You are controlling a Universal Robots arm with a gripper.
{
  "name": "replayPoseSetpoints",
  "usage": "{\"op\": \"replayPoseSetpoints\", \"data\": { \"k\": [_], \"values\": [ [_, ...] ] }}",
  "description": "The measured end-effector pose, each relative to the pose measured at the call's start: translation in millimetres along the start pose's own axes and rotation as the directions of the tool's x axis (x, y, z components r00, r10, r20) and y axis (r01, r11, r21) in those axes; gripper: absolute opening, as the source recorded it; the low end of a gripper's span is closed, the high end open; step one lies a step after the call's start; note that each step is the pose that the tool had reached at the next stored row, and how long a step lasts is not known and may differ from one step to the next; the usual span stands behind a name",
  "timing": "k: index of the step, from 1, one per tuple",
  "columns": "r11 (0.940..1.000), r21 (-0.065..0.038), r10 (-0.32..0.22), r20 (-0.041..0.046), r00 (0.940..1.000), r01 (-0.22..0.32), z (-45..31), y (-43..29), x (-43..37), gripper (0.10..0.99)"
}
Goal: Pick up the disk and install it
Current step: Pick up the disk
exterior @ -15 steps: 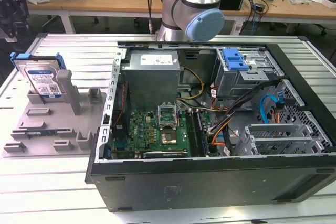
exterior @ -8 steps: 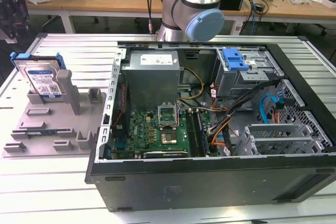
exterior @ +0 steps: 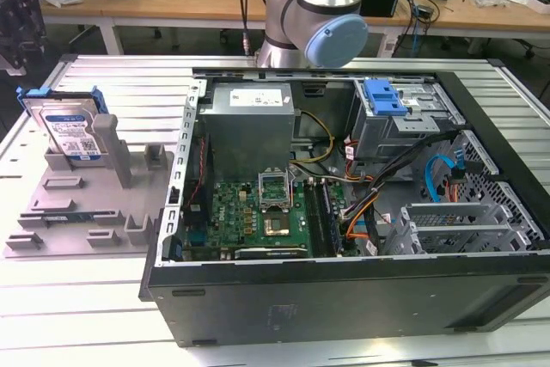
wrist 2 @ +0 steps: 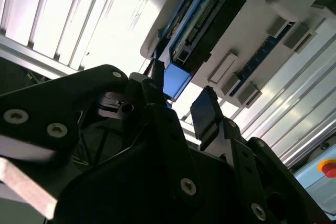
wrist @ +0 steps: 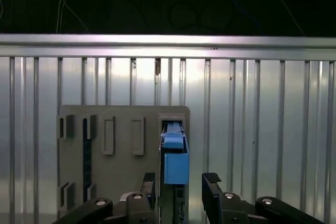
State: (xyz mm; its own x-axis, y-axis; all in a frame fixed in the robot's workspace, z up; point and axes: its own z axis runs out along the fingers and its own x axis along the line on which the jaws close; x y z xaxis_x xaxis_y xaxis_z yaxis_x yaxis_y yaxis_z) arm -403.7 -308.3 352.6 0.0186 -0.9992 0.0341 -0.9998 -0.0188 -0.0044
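The disk (exterior: 73, 131) is a silver drive with a blue-and-white label and a blue carrier frame. It stands on edge in a slot of the grey holder (exterior: 86, 204) at the exterior view's left. Both wrist views look down on the disk's edge (wrist: 176, 156) (wrist 2: 205, 19). My gripper (wrist: 180, 184) (wrist 2: 178, 90) is open. Its two black fingers (wrist: 211, 184) stand one on each side of the disk's line, apart from it and touching nothing. Nothing is between them.
An open computer case (exterior: 344, 298) lies on the ribbed metal table (exterior: 103, 315), with motherboard, cables and a drive bay with a blue latch (exterior: 384, 96) at its far right. The arm's base (exterior: 314, 15) stands behind the case. Cluttered desks lie beyond.
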Motion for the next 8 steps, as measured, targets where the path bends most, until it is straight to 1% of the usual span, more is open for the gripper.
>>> {"op": "replayPoseSetpoints", "data": {
  "k": [4,8],
  "values": [
    [1.0,0.0,0.001,-0.0001,1.0,-0.001,1.2,0.1,0.5,0.482],
    [1.0,0.0,0.002,0.0,1.0,-0.002,2.6,0.0,3.5,0.482]
  ]
}}
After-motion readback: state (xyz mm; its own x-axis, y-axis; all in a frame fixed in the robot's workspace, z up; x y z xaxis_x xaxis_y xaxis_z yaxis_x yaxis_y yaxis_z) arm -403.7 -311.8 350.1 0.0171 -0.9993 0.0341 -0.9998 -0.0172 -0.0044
